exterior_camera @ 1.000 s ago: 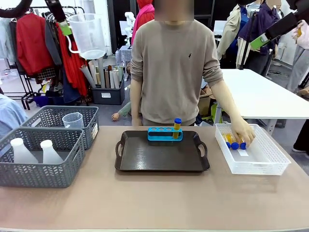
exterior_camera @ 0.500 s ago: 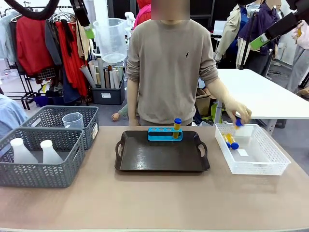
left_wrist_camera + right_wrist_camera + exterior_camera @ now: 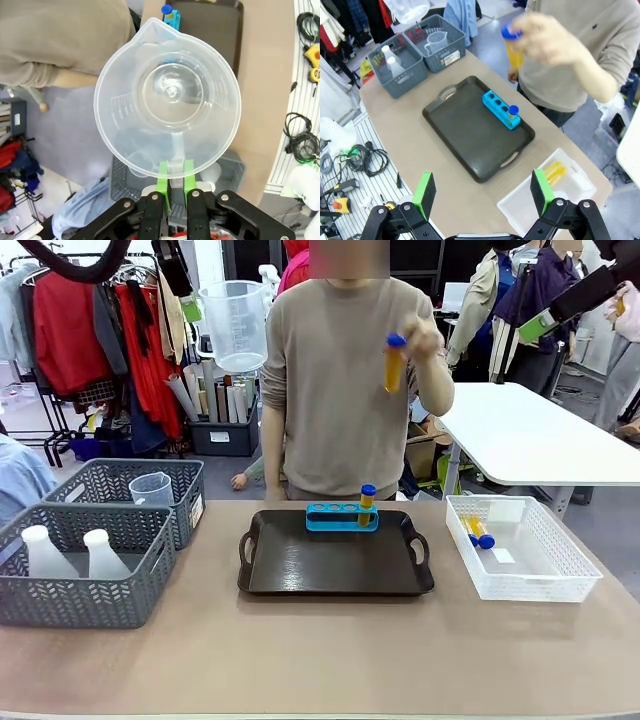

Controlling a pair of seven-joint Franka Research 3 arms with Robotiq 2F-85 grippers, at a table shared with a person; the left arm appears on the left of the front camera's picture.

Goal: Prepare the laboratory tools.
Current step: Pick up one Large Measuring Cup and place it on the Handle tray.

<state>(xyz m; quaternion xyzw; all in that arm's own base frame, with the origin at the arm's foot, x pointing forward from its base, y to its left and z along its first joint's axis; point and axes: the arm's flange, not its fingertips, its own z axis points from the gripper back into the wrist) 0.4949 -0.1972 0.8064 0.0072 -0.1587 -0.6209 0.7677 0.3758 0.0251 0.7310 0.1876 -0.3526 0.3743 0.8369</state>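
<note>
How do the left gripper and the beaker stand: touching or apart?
Touching. The left wrist view shows the left gripper shut on the handle of the beaker, its green pads pressed against both sides.

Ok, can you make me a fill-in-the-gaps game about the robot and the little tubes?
1. The left gripper holds the clear beaker by its ___.
2. The blue rack on the black tray has ___ tube standing in it.
3. The person's hand holds a raised tube with a ___ cap.
4. The white basket holds ___ loose tubes.

Missing words: handle, one, blue, two.
</note>
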